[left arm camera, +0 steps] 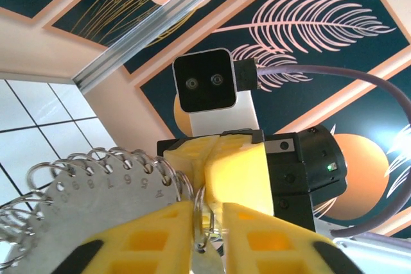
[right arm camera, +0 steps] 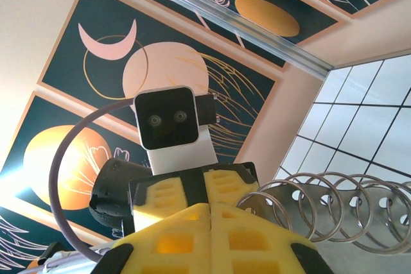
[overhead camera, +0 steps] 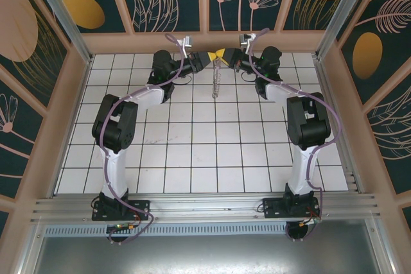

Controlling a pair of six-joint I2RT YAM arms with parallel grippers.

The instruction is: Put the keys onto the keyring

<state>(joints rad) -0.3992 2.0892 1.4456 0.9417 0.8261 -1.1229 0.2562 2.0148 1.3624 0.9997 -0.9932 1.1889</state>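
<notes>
One keyring (overhead camera: 216, 83), a numbered metal plate edged with wire rings, is at the far middle of the table (overhead camera: 192, 152). Its long axis runs from the two grippers toward the near edge in the top view; it probably hangs straight down.

The left gripper (overhead camera: 210, 58) meets its upper end from the left and the right gripper (overhead camera: 226, 56) from the right, tip to tip, so neither arm is nearer.

At your left wrist, the left gripper (left arm camera: 200, 226) is still closing around a wire ring, and the keyring (left arm camera: 96, 203) spreads to its left.

At your right wrist, the right gripper (right arm camera: 209, 222) has its fingers pressed together, with the keyring (right arm camera: 340, 216) just beside them on the right. You cannot tell whether they pinch a ring.

The coming move probably turns on that one ring between the fingertips.
</notes>
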